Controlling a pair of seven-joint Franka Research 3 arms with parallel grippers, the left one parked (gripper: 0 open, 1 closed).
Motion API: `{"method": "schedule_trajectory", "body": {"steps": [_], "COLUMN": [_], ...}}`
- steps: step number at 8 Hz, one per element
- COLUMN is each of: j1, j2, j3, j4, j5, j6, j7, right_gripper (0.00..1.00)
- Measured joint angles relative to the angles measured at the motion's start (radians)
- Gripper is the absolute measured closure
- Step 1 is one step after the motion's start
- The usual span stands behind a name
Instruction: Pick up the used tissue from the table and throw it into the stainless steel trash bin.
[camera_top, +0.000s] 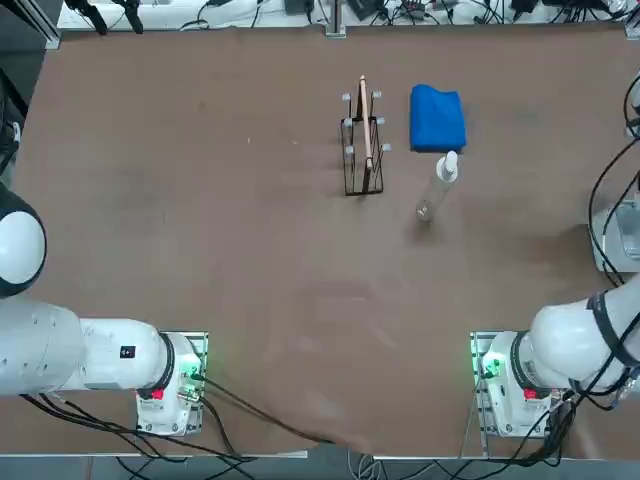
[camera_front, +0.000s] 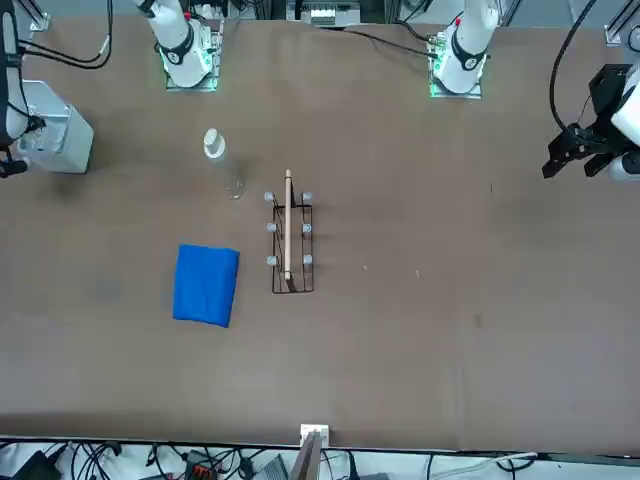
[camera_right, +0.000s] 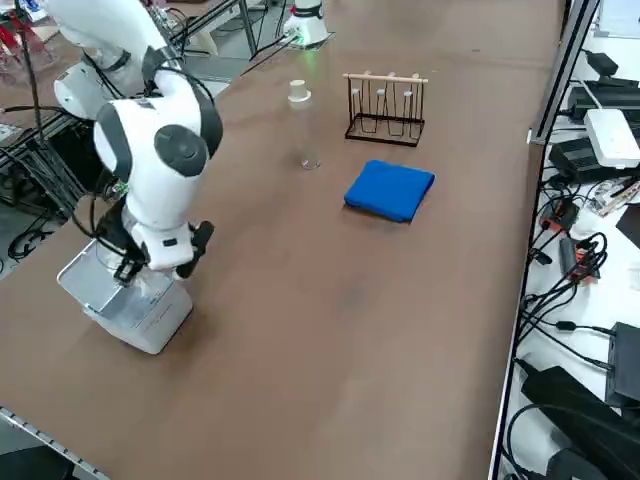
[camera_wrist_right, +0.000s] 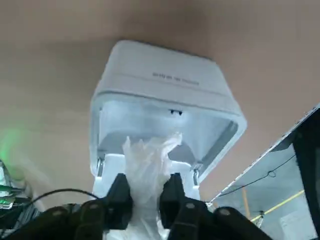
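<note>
Right pincer (camera_wrist_right: 146, 192) clamped on tissue (camera_wrist_right: 148, 167), poised directly above bin (camera_wrist_right: 165, 95) mouth (worktop (camera_top: 200, 200) edge, 3 o'clock in top view); release should drop straight in.

The right gripper (camera_wrist_right: 146, 197), its fingers (camera_wrist_right: 120, 196) pinched on the used tissue (camera_wrist_right: 148, 162), hangs just above the open mouth of the stainless steel trash bin (camera_wrist_right: 165, 95), with nothing between tissue and opening. The bin's raised walls ring the space below. Well away across the bare table (camera_right: 330, 290) stand the clear bottle (camera_right: 300, 125), wire rack (camera_right: 386, 108) and blue cloth (camera_right: 390, 190), none near the gripper.
</note>
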Motion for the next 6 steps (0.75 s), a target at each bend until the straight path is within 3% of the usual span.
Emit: {"method": "schedule_trajectory", "body": {"steps": [4,6], "j1": [-0.008,-0.006], "j2": [-0.002,-0.030], "j3": [0.000,0.012], "j4": [0.001,0.013], "j5": [0.000,0.006], "j6": [0.042,0.048], "j7": [0.000,0.000], "right_gripper": [0.00,0.00]}}
